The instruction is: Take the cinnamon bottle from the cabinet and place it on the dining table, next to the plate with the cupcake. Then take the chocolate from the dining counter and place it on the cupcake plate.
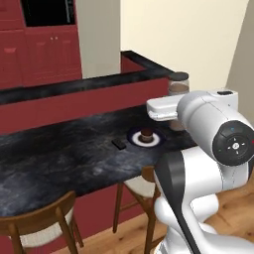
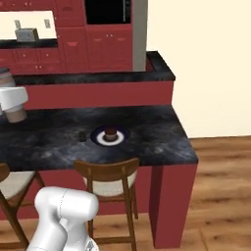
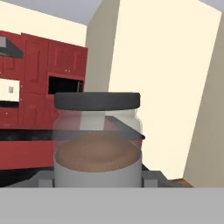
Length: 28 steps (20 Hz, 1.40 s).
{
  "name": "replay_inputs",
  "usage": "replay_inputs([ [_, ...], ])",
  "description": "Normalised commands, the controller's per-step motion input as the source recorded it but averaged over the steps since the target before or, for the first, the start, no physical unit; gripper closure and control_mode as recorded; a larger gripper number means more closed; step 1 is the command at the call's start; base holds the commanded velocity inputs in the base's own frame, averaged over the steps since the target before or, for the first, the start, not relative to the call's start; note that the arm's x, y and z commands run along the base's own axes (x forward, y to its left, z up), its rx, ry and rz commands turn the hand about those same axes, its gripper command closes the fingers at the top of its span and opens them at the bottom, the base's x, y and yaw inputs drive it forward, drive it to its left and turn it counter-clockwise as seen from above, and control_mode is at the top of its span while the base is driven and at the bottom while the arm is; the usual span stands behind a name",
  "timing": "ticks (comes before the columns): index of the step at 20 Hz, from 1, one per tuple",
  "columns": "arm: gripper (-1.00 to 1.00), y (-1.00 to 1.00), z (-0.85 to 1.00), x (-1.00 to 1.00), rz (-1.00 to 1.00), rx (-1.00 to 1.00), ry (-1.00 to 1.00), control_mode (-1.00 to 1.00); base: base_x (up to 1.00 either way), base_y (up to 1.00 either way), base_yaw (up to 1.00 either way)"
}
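Between the tool's (image 3: 98,183) fingers (image 3: 151,178) sat the cinnamon jar (image 3: 97,139), a clear jar with a dark lid and brown powder in its lower half; the jaws stood partly closed against its sides, gripping it. From the left base view the jar (image 1: 178,88) hung above the right end of the dark tabletop (image 1: 59,158), with the white arm (image 1: 208,129) in front of it. Near the tabletop's middle a plate (image 1: 146,138) held the cupcake (image 1: 146,134), and the chocolate (image 1: 119,144) lay just left of the plate. Wooden chairs (image 2: 112,182) stood on the near side.
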Motion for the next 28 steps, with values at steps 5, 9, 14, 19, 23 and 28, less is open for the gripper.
replay_inputs([
  [5, 1.00, 0.00, 0.00, 0.00, 0.00, 0.00, 0.00, 1.00, -0.23, -0.55, 0.29],
  [9, 1.00, 0.00, 0.00, 0.00, 0.00, 0.00, 0.00, 1.00, -0.36, -0.59, 0.31],
  [14, 1.00, 0.00, 0.00, 0.00, 0.00, 0.00, 0.00, 1.00, -0.33, -0.58, 0.32],
  [19, 1.00, 0.00, 0.00, 0.00, 0.00, 0.00, 0.00, 1.00, 0.03, -0.60, 0.20],
  [23, 1.00, 0.00, 0.00, 0.00, 0.00, 0.00, 0.00, 1.00, 0.26, -0.63, 0.01],
  [28, 1.00, 0.00, 0.00, 0.00, 0.00, 0.00, 0.00, 1.00, 0.48, -0.49, 0.00],
])
